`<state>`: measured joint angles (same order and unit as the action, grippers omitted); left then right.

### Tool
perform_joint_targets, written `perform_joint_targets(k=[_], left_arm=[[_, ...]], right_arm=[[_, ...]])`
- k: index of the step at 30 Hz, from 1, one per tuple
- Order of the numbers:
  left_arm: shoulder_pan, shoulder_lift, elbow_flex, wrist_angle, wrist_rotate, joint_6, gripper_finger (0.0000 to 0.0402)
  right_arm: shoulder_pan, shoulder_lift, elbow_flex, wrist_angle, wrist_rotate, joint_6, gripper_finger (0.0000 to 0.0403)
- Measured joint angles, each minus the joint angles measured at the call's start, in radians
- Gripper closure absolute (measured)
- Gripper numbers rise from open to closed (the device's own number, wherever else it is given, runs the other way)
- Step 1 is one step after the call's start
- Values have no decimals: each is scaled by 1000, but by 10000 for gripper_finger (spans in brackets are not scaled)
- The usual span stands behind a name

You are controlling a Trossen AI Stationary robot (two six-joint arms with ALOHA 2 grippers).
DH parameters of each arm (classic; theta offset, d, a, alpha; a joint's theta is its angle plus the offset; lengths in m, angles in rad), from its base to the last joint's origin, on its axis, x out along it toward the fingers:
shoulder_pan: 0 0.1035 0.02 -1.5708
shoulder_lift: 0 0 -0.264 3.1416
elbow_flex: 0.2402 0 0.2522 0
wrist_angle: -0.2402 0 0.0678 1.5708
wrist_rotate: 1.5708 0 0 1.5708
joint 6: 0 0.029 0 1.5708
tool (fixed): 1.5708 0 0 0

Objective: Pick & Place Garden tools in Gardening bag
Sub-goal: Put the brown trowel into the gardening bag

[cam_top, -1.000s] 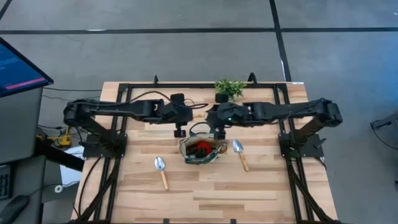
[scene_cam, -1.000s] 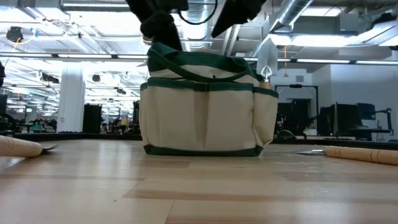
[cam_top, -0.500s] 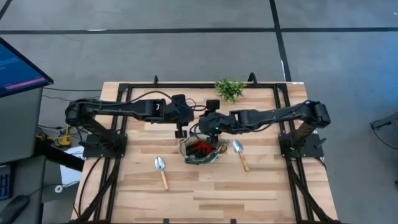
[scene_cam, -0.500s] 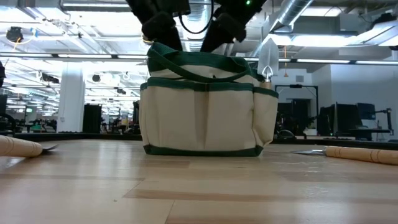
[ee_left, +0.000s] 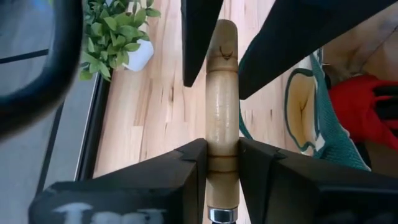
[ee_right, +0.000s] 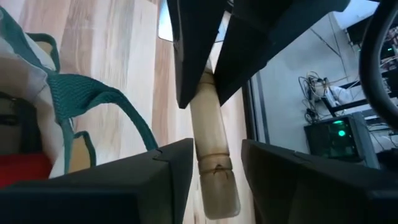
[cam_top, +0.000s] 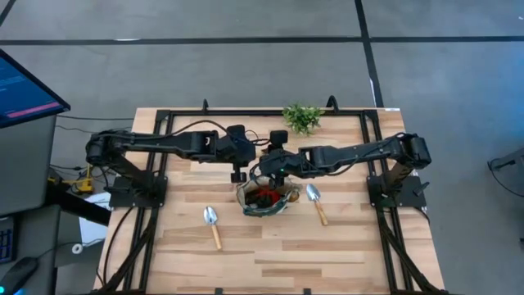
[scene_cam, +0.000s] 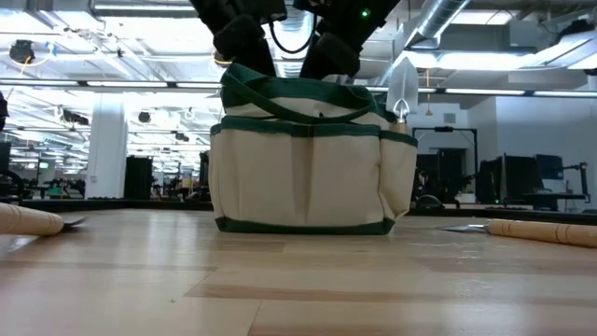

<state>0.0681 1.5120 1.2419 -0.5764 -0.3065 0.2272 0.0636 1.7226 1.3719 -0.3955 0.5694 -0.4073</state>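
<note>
My left gripper (cam_top: 238, 168) is shut on the light wooden handle (ee_left: 222, 99) of a trowel, just left of the olive-khaki bag (cam_top: 266, 199) and above the table. The trowel's blade is partly hidden. My right gripper (cam_top: 264, 166) is open. Its fingers (ee_right: 168, 168) stand on either side of the handle's free end (ee_right: 216, 180); I cannot tell whether they touch it. The bag stands upright on its base (scene_cam: 308, 224), with a red item (ee_left: 364, 106) inside and a trowel blade (scene_cam: 402, 86) sticking up from a side pocket. My left gripper pinches the trowel's handle between its two fingers near the metal collar at the blade end (ee_left: 222, 163). The handle runs on past the fingertips toward the table's right and the right gripper. The trowel is lifted clear of the table.
Two more trowels lie flat on the table, one left of the bag toward the near edge (cam_top: 212, 224) and one right of it (cam_top: 316, 203). A potted green sprig (cam_top: 303, 116) stands at the far edge. The bag's loop handle (ee_right: 93, 99) hangs close under both grippers.
My right gripper has moved toward the table's left, from above the bag's right side to the held trowel, and its open fingers now stand around the handle's free end. My left gripper has kept the trowel nearly still.
</note>
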Motion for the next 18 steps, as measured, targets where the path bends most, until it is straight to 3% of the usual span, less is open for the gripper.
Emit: perform_joint_targets(k=[11,18], left_arm=[[0,0,0,8,0,0,356],[0,0,0,13,0,5,356]], right_arm=[[-27,1,0,-9,-51,-3,278],[-26,1,0,-18,-52,-5,319]])
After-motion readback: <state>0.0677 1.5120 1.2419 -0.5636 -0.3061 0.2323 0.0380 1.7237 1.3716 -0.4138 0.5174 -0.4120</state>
